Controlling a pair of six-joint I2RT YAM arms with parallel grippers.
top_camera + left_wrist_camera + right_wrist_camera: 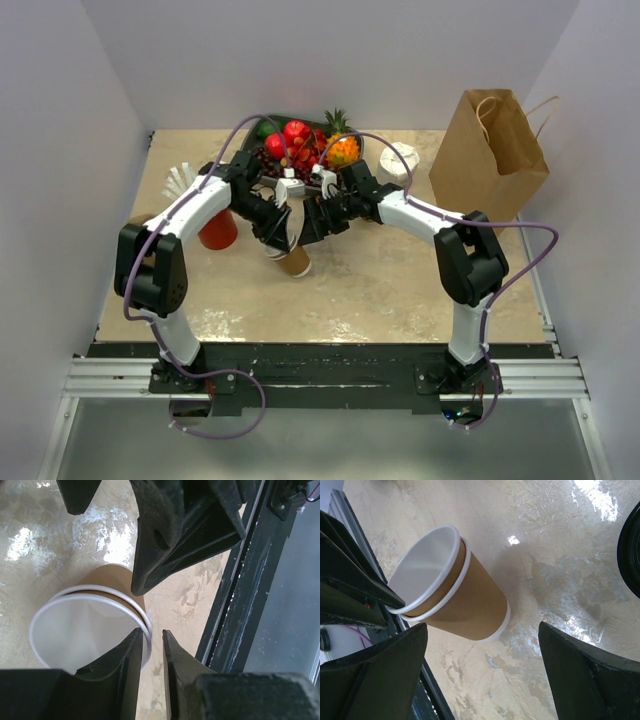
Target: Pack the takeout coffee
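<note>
Near the table's middle, a touch toward 7 o'clock, the takeout coffee cup [296, 262] leaned with its open mouth toward 11 o'clock. It was brown kraft outside, with a matching cup [420, 565] nested inside it, white within. The left gripper [152, 631] had its fingers narrowly parted astride the doubled rim, one inside, one outside, a sliver of gap showing. The right gripper [482, 626] hung at the cup's 1 o'clock, jaws spread wide, holding nothing. A red cup [217, 232] stood at 9 o'clock, a fruit tray [300, 145] at 12 and a brown paper bag [490, 150] at 2.
</note>
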